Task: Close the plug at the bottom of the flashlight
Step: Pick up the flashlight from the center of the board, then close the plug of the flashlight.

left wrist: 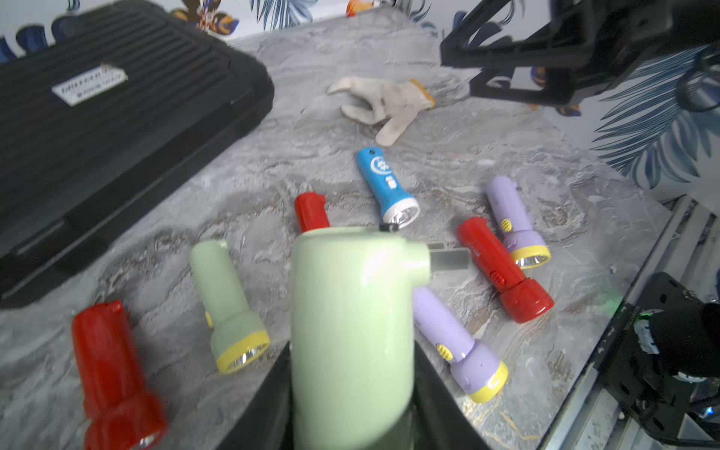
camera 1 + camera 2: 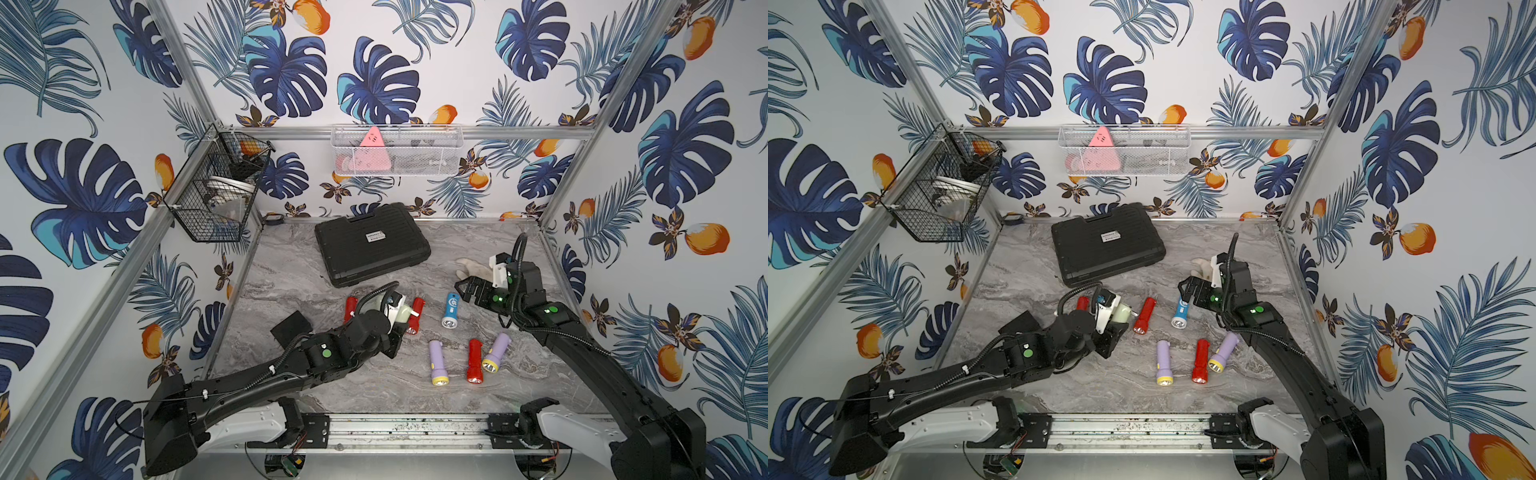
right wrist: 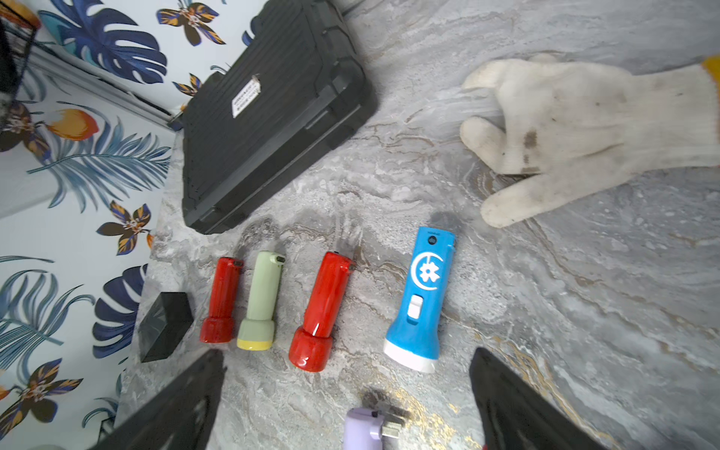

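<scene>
Pale green flashlight (image 1: 350,311): clenched in left tool (image 1: 352,350), raised over the counter's (image 2: 291,266) middle. Plug prongs (image 1: 450,259) stick out from its end, plain in left wrist view, tiny in both top views. Right tool (image 2: 466,289): spread wide, empty, near blue flashlight (image 3: 422,296). Second green flashlight (image 1: 226,307): plain in wrist views only.

Robot lab test cell: aluminium frame (image 2: 519,133), leaf-wallpaper walls (image 2: 415,62), marble tabletop (image 2: 291,266).

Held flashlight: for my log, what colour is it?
The flashlight is pale green; left wrist view shows it best.
</scene>
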Tool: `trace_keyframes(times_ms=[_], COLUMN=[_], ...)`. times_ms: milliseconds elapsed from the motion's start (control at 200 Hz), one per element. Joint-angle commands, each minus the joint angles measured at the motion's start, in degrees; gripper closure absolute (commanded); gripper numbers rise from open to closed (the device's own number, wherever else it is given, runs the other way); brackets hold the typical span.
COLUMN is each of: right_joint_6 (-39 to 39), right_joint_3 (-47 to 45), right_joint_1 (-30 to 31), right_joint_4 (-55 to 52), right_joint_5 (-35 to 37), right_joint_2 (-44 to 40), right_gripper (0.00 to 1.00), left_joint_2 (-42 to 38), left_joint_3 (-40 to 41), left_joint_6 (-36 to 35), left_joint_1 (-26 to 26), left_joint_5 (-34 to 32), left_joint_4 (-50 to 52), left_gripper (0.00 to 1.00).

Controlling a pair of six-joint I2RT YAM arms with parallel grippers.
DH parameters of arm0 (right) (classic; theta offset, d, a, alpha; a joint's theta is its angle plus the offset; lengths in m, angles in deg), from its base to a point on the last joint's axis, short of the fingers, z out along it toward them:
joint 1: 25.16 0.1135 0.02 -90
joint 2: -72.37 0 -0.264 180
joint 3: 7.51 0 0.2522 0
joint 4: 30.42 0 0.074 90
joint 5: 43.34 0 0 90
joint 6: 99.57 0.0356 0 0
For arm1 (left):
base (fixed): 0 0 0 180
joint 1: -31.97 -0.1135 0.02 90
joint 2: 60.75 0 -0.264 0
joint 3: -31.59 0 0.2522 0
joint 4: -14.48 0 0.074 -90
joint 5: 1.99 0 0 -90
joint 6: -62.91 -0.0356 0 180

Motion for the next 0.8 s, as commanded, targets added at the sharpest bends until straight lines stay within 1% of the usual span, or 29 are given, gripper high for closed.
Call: trace_keyframes(times_ms=[0,90,180,285,445,606,661,726,796], right_joint_6=[-2.0,-2.9,-4.3,-5.9,-6.4,-6.2,-5.8,-5.6,-6.3], right_joint_3=[1.5,2.4,3.0,3.2,3.3,4.3,4.6,5.4,6.7], right_joint_1=[0.0,-0.1,0.0,0.0,-0.1,0.0,0.1,0.2,0.7], right_joint_4=[3.9,4.8,6.0,8.2,11.7,14.8,15.9,16.1,14.8], right_joint_5=[-5.6,-7.1,-9.1,-13.8,-22.4,-34.7,-38.4,-41.7,-43.6], right_joint_2=[-0.6,-1.4,-3.0,-5.4,-8.1,-8.9,-8.9,-8.7,-8.2], right_gripper=[0.00,0.00,0.00,0.00,0.00,0.03,0.05,0.07,0.09], left_joint_2=[0.0,0.7,0.6,0.1,0.0,1.2,1.2,0.9,0.0], left_joint_3=[0.3,0.4,2.0,5.1,10.3,12.6,13.3,14.6,15.3], left_joint_6=[-7.1,-8.3,-9.4,-7.2,-2.4,0.9,1.7,2.5,2.4], left_joint_1=[-1.4,-3.3,-5.8,-9.4,-13.8,-14.9,-15.0,-15.1,-15.2], left_joint_5=[6.3,12.0,20.8,28.9,38.7,48.1,50.4,52.2,54.0], left_joint_4=[-12.3,-16.3,-22.6,-30.7,-44.8,-54.5,-57.0,-59.7,-60.1], left_gripper=[1.00,1.00,1.00,1.00,1.00,1.00,1.00,1.00,1.00])
